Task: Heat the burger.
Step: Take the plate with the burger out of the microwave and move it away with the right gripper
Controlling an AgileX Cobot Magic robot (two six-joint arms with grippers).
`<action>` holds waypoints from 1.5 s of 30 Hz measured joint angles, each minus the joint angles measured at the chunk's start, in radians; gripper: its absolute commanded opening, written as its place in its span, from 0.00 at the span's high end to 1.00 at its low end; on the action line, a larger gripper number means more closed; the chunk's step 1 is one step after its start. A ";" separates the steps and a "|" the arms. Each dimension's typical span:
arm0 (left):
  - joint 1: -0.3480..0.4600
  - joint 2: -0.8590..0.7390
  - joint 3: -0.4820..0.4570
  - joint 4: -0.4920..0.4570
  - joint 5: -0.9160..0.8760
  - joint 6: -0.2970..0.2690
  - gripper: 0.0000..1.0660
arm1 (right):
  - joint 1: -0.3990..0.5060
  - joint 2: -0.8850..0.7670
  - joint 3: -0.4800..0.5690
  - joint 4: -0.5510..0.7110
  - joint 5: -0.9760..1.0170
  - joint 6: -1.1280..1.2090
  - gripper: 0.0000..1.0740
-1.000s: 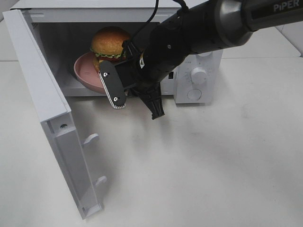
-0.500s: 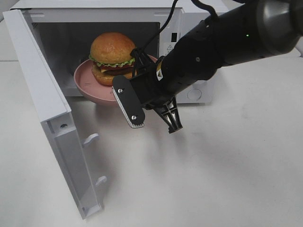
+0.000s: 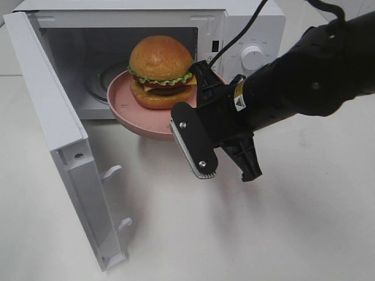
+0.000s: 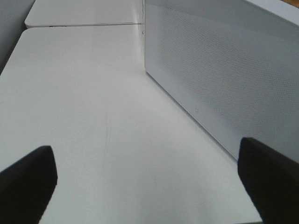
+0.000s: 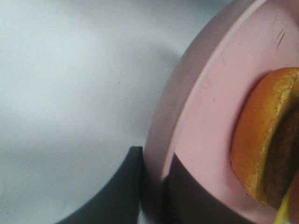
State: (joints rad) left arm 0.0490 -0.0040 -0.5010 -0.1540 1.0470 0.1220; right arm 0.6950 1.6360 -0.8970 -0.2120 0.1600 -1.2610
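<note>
The burger (image 3: 161, 70) stands upright on a round pink plate (image 3: 126, 108), which hangs at the mouth of the open microwave (image 3: 246, 23), partly over the table. My right gripper (image 3: 204, 110) is shut on the plate's right rim. In the right wrist view its two dark fingers (image 5: 126, 186) pinch the pink rim (image 5: 201, 107), with the burger's bottom bun (image 5: 261, 140) close by. My left gripper (image 4: 149, 186) is open and holds nothing, over bare table beside the microwave's open door. It is out of the exterior high view.
The microwave door (image 3: 53, 129) is swung wide open on the left and juts toward the table's front. The control dial (image 3: 253, 57) sits on the right of the microwave's front. White tabletop (image 3: 293, 234) lies in front and to the right.
My right gripper has drawn the plate with the burger from deep inside the microwave out toward the front and right. The left gripper's state is unchanged.
</note>
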 measured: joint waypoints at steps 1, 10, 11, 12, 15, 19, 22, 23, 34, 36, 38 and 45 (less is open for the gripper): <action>0.000 0.000 0.000 0.000 0.000 0.000 0.01 | 0.000 -0.012 0.011 0.001 0.000 0.000 0.99; 0.000 0.000 0.000 0.000 0.000 0.000 0.01 | -0.002 -0.127 0.116 0.001 0.001 0.007 0.99; 0.000 0.000 0.000 0.000 0.000 0.000 0.01 | -0.002 -0.140 0.126 0.001 0.003 0.008 0.99; 0.000 0.000 0.000 0.000 0.000 0.000 0.01 | -0.002 -0.140 0.126 0.001 0.003 0.008 0.99; 0.000 0.000 0.000 0.000 0.000 0.000 0.01 | -0.002 -0.192 0.164 0.001 0.004 0.010 0.99; 0.000 0.000 0.000 0.000 0.000 0.000 0.01 | -0.002 -0.228 0.189 0.001 0.008 0.011 0.98; 0.000 0.000 0.000 0.000 0.000 0.000 0.01 | -0.002 -0.269 0.215 0.001 0.013 0.011 0.98; 0.000 0.000 0.000 0.000 0.000 0.000 0.01 | -0.002 -0.300 0.235 0.003 0.015 0.011 0.98; 0.000 0.000 0.000 0.000 0.000 0.000 0.01 | -0.002 -0.464 0.312 0.004 0.109 0.011 0.98; 0.000 0.000 0.000 0.000 0.000 0.000 0.01 | -0.002 -0.493 0.326 0.004 0.134 0.011 0.98; 0.000 0.000 0.000 0.000 0.000 0.000 0.01 | -0.002 -0.529 0.341 0.004 0.149 0.012 0.98; 0.000 0.000 0.000 0.000 0.000 0.000 0.01 | -0.002 -0.649 0.410 0.024 0.213 0.018 0.98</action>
State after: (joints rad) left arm 0.0490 -0.0040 -0.5010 -0.1540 1.0470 0.1220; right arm 0.6930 0.9870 -0.4870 -0.1880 0.3730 -1.2430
